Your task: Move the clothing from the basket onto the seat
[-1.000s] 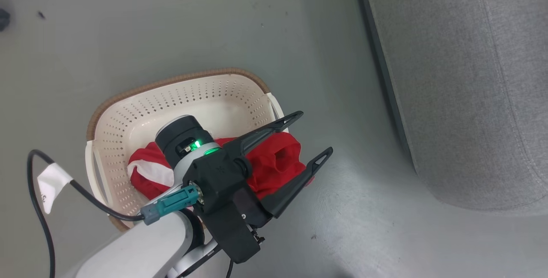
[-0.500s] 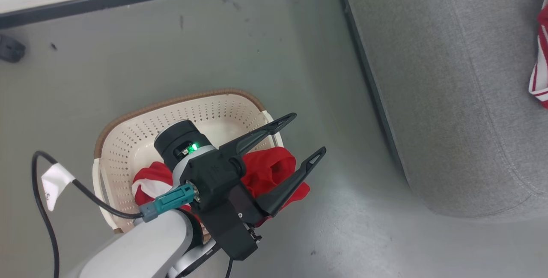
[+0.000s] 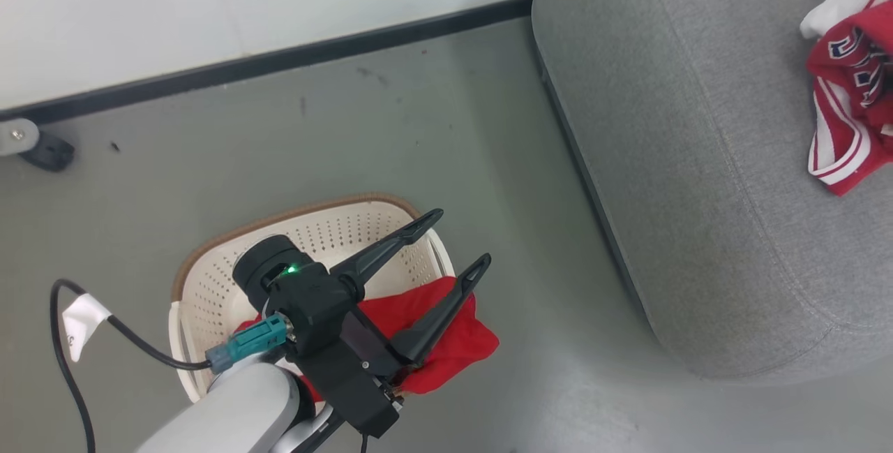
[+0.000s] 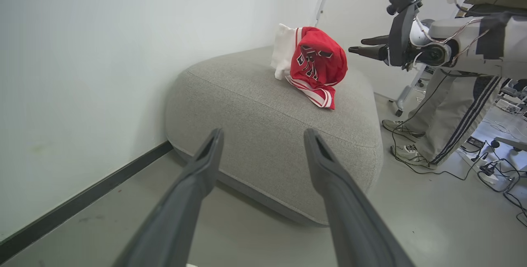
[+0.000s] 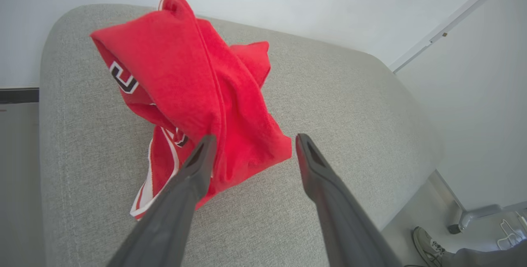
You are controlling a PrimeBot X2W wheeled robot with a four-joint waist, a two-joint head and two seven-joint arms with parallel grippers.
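Clothing [image 3: 848,111]: you have one red-and-white piece lying on the seat [image 3: 684,195]; more red cloth [image 3: 453,341] sits in the basket [image 3: 209,285] (draped over its rim).
Left claw [image 3: 460,236]: spread and empty, over your basket.
Right claw [image 5: 255,136]: spread, over the seat, one finger just beside the piece there.
Basket: on the floor [image 3: 418,125], near the seat.
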